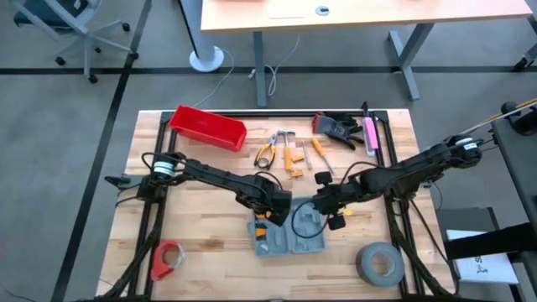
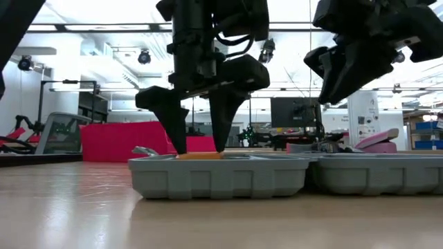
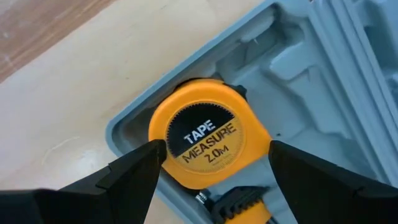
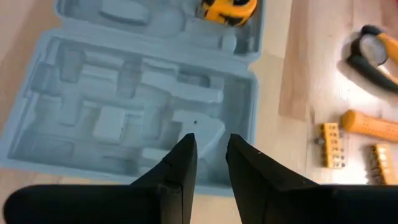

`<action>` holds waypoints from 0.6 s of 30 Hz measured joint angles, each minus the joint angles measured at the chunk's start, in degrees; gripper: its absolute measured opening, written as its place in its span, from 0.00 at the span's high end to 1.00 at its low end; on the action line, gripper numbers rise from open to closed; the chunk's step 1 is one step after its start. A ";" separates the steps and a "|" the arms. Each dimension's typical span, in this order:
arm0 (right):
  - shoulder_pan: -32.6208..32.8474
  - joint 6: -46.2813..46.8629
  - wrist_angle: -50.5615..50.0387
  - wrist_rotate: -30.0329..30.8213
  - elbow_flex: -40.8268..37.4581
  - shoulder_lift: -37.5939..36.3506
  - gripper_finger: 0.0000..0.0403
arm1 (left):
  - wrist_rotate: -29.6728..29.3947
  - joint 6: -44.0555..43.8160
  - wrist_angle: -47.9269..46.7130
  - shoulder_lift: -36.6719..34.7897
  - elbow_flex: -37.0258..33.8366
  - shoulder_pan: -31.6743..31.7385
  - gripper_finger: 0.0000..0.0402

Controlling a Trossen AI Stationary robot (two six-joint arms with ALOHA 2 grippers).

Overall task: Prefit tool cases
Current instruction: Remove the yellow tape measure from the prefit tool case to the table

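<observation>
The grey-blue tool case [image 1: 289,237] lies open and flat near the table's front, moulded recesses up. A yellow tape measure [image 3: 208,134] sits in the recess at the far corner of its left half. My left gripper [image 3: 216,149] points straight down over it, open, one finger at each side of the round body. In the neighbouring recess lies a black-and-orange tool [image 3: 239,205]. My right gripper [image 4: 211,146] hangs slanted above the far edge of the case's right half [image 4: 124,106], with a narrow gap between its fingers and nothing in it. My left gripper comes from above with its fingertips [image 3: 152,155] right beside the tape measure's rim [image 3: 163,146] on two opposite sides. Whether they touch it, I cannot tell. The tape measure lies flat in its recess, label up.
Beyond the case lie pliers [image 4: 373,53], an orange-handled screwdriver [image 4: 367,121] and yellow bit holders [image 4: 329,144]. A red bin [image 1: 207,127] stands at the far left and black gloves [image 1: 338,127] at the far right. A grey tape roll [image 1: 379,262] lies front right, a red roll [image 1: 166,258] front left.
</observation>
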 joint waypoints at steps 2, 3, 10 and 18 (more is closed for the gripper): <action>0.31 0.71 0.14 0.04 -0.39 -0.01 0.84 | 0.16 -0.03 1.39 -0.20 -0.92 0.04 0.25; 0.44 1.20 0.19 0.07 -0.55 0.01 0.84 | 0.21 -0.08 2.35 -0.29 -1.27 0.04 0.25; 0.83 1.73 0.57 -1.23 -2.08 2.34 0.84 | 0.22 -0.26 6.36 -0.18 -1.08 0.13 0.25; 2.64 4.75 0.51 -1.92 -6.40 1.43 0.82 | 0.28 -0.06 7.33 0.06 -0.14 0.09 0.25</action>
